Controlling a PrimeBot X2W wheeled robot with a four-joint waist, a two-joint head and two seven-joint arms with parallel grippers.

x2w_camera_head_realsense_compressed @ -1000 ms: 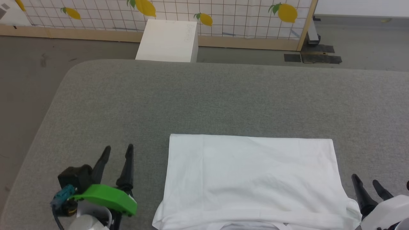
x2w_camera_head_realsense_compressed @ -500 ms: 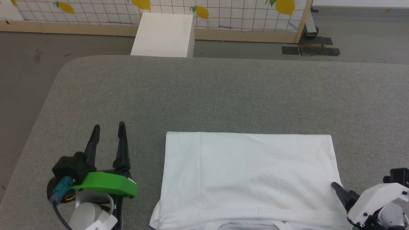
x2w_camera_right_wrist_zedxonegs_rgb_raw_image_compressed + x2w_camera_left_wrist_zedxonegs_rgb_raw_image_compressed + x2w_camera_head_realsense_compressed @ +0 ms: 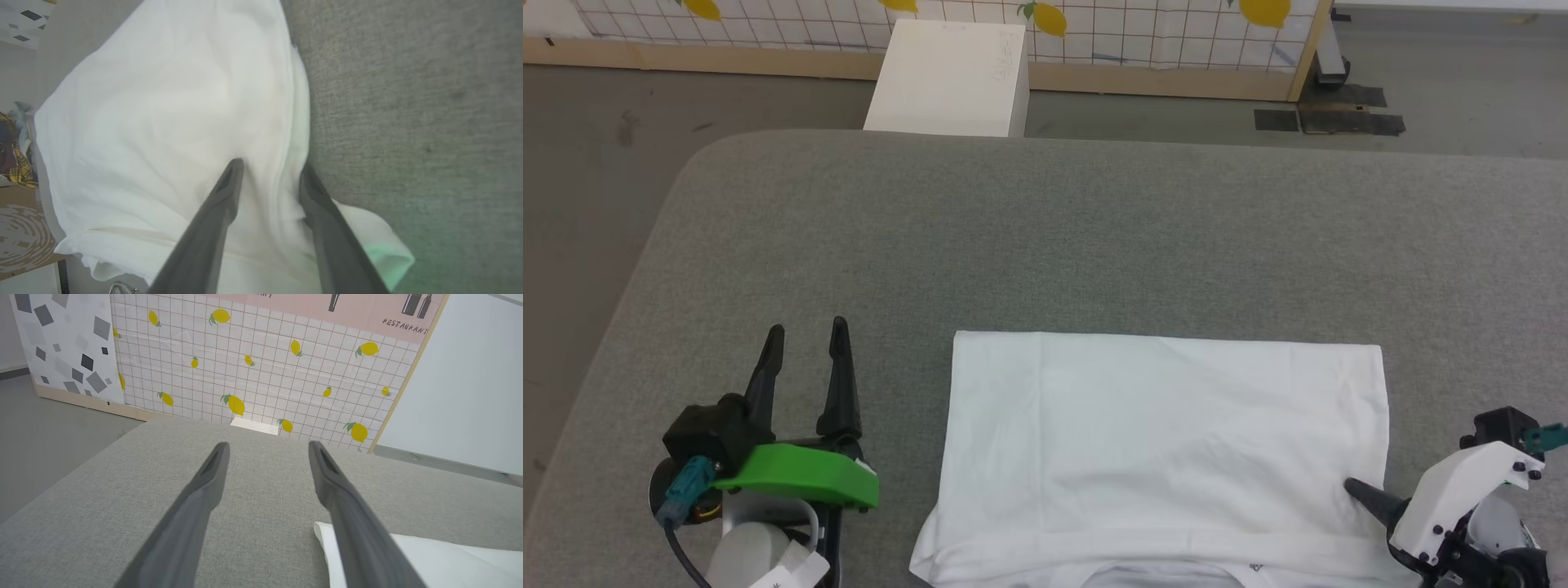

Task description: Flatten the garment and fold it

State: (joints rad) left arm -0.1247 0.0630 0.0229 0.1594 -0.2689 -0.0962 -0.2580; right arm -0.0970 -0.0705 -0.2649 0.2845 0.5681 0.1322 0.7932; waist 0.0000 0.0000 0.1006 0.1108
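The garment (image 3: pixel 1168 457), a white shirt folded into a rectangle, lies flat on the near half of the grey table (image 3: pixel 1094 229). Its collar end is at the near edge. My right gripper (image 3: pixel 270 165) is open at the garment's (image 3: pixel 163 122) near right edge. It is turned leftward, one finger over the cloth and the other by the edge fold; nothing is pinched. In the head view one of its fingertips (image 3: pixel 1349 487) rests on the cloth. My left gripper (image 3: pixel 807 327) stands open over bare table left of the garment. In the left wrist view the left gripper (image 3: pixel 267 446) has the garment's corner (image 3: pixel 408 555) at its right.
A rigid white box (image 3: pixel 947 77) stands on the floor beyond the table's far edge, in front of a lemon-patterned screen (image 3: pixel 1143 33). The table's far half is bare grey fabric. Its rounded left corner (image 3: pixel 698 163) drops to the floor.
My right gripper has swung from pointing forward beside the garment to pointing left, with a finger now on its right edge. My left gripper has moved a little forward. The camera has shifted slightly.
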